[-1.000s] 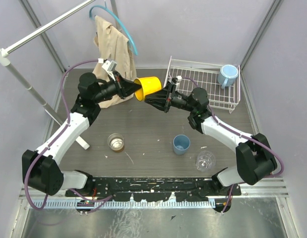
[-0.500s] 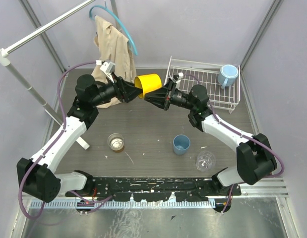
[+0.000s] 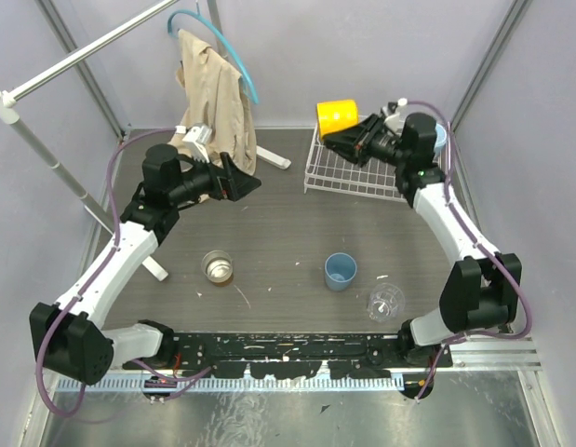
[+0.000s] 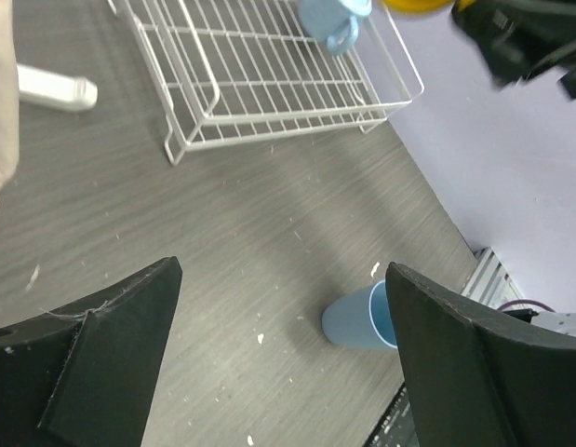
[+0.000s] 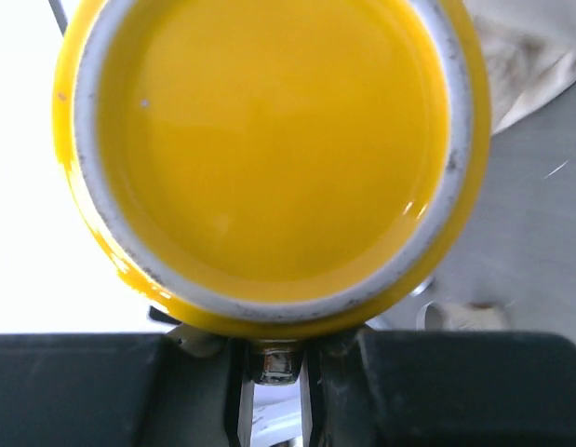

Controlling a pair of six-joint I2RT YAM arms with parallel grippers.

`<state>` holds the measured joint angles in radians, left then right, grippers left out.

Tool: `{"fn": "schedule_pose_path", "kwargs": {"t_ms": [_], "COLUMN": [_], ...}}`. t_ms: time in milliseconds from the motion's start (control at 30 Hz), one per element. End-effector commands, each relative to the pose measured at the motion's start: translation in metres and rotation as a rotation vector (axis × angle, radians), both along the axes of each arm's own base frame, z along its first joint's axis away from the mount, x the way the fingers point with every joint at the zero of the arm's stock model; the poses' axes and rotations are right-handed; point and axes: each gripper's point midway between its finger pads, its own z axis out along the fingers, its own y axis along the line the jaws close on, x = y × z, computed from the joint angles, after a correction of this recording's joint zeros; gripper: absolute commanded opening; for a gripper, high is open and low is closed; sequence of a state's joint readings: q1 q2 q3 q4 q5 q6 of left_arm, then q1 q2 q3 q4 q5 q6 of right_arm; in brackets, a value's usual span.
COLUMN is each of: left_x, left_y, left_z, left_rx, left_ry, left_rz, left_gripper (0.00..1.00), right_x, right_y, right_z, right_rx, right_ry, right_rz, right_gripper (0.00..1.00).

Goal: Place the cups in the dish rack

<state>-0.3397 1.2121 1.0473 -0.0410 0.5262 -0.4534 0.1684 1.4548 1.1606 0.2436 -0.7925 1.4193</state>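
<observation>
My right gripper (image 3: 351, 140) is shut on the yellow-orange mug (image 3: 337, 116) and holds it on its side in the air over the far left corner of the white wire dish rack (image 3: 362, 177). In the right wrist view the mug's base (image 5: 269, 140) fills the frame just above the right gripper (image 5: 276, 372). The light blue handled mug (image 4: 329, 19) lies in the rack's far right corner. My left gripper (image 3: 243, 182) is open and empty above the table, left of the rack. The metal cup (image 3: 216, 266), blue tumbler (image 3: 341, 271) and clear glass cup (image 3: 385, 301) stand on the table.
A white pole clothes stand (image 3: 46, 149) with a beige cloth (image 3: 213, 84) takes up the far left. One of its white feet (image 3: 274, 158) lies just left of the rack. Grey walls close the table in at the back and on both sides.
The left gripper opened, let go of the yellow mug and drew back to the left. The right arm carried the mug right and back, over the rack's corner.
</observation>
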Motion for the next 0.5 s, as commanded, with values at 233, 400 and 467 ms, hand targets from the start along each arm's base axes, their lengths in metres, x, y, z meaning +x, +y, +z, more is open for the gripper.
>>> {"fn": "schedule_pose_path", "kwargs": {"t_ms": [233, 400, 467], "left_x": [-0.004, -0.006, -0.005], "left_y": [0.001, 0.002, 0.001], "left_z": [-0.026, -0.033, -0.037], "left_rx": [0.031, 0.046, 0.048], "left_ry": [0.154, 0.157, 0.165], "left_rz": [-0.001, -0.005, -0.008], "left_gripper": [0.98, 0.98, 0.98], "right_x": [0.077, 0.111, 0.123], "right_y": [-0.091, -0.127, -0.136], "right_z": [-0.028, -0.05, -0.056], "right_rx": [-0.564, -0.761, -0.813], "right_ry": [-0.163, -0.143, -0.145], "right_rz": [-0.208, -0.305, -0.329], "right_gripper": [0.01, 0.01, 0.01]}}
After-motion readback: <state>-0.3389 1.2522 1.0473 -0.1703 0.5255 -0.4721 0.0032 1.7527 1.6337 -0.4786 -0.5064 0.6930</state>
